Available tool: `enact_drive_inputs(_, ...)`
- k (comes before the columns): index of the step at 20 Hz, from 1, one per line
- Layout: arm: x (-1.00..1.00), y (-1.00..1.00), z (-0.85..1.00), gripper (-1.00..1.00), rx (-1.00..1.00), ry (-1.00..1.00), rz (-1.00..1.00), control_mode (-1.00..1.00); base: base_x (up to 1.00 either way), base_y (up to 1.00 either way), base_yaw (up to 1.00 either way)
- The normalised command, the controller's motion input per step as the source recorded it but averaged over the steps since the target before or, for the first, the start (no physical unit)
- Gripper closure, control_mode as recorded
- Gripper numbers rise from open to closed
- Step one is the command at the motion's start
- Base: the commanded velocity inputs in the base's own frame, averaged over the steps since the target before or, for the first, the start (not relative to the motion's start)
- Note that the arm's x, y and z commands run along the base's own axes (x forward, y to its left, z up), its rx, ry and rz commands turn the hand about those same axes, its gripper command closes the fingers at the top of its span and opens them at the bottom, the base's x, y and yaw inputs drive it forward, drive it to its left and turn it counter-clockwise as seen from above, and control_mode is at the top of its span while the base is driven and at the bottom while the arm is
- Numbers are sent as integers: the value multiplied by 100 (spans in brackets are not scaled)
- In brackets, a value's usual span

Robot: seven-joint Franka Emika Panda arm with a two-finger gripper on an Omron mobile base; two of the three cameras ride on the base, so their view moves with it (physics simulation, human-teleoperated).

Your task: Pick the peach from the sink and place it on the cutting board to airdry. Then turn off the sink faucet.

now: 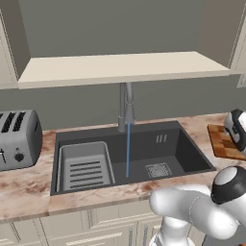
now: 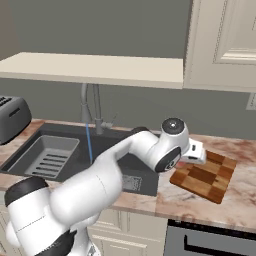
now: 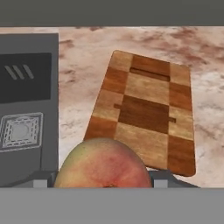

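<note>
orange-red peach (image 3: 103, 164) clamped in gripper (image 3: 103, 183), out of sink (image 1: 187, 149), near cutting board (image 3: 144, 109). left: set down, shut running sink faucet (image 1: 126, 108).

The arm (image 2: 100, 185) is built of glossy white, rounded tube segments that swell at each joint like smooth shells. Dark grey to black caps and bands mark the joints: a black dome (image 1: 229, 185) with a pale disc at its centre tops one joint, and a round grey disc (image 2: 172, 125) crowns another. A dark collar (image 2: 30, 187) rings the lowest segment. The hand (image 2: 192, 152) is a small white block. Two dark grey fingers (image 3: 41, 178) show blunt, squared tips.
</note>
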Motion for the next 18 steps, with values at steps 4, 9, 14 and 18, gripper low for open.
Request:
enact_drive_inputs(4,35,-13,-39,100,0,2,0,-100,0,0,0)
enact_drive_inputs(9,35,-3,-35,100,0,0,0,-100,0,0,0)
enact_drive_inputs(14,15,-9,-22,100,0,0,0,-100,0,0,0)
enact_drive_inputs(18,4,-12,-22,100,0,0,0,-100,0,0,0)
